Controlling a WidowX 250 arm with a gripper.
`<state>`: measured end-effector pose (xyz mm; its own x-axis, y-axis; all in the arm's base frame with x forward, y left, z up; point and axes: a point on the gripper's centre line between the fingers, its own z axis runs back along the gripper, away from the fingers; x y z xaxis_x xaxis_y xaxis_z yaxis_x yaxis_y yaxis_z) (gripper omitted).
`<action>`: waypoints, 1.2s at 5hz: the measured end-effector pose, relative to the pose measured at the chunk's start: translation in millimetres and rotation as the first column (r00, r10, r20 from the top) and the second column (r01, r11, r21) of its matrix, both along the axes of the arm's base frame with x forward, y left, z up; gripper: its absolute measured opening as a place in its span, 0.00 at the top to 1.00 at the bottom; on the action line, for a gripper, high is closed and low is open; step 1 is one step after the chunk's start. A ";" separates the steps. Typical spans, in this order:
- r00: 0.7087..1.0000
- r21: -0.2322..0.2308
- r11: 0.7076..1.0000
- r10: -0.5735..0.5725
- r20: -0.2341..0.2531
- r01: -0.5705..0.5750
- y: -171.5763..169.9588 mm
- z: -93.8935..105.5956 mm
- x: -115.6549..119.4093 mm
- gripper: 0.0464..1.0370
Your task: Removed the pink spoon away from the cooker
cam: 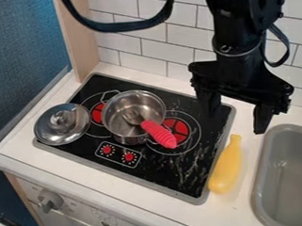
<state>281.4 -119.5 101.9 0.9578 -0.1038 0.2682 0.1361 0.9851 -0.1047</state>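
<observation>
The gripper [236, 115] hangs from the top right above the cooker's right edge, its two fingers wide apart with nothing between them. To its left, a metal pot [117, 127] stands on the black cooker [164, 168]. A utensil with a pink handle [159, 134] leans in the pot. Its metal head lies inside, while the handle crosses the pot's rim towards the lower right, over the right red burner. The gripper is up and to the right of that handle, apart from it.
A metal lid [62, 123] lies at the cooker's left edge. The yellow vegetable-shaped toy [226, 166] rests at the right edge, below the gripper. Further right is a grey sink [260, 176]. A tiled wall [157, 47] stands behind, and a wooden panel [77, 33] rises at the back left.
</observation>
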 end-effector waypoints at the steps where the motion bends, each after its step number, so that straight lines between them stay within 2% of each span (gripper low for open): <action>1: 0.999 0.013 1.000 0.013 -0.036 -0.013 1.5 -10.2 -2.8 0.04; 2: 0.960 0.031 0.964 0.268 -0.082 -0.266 23.0 -12.6 -2.2 0.04; 3: 0.875 0.056 0.883 0.469 -0.122 -0.466 38.9 -21.0 -1.6 0.04; 4: 0.733 0.166 0.747 0.664 -0.147 -0.643 55.9 -24.3 -1.8 0.04; 5: 0.596 0.227 0.619 0.785 -0.170 -0.752 70.4 -26.5 -0.4 0.04; 6: 0.519 0.240 0.543 0.840 -0.161 -0.805 77.8 -26.0 -1.0 0.04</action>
<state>280.4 -41.6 75.9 0.6577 0.7493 0.0777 -0.7525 0.6486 0.1146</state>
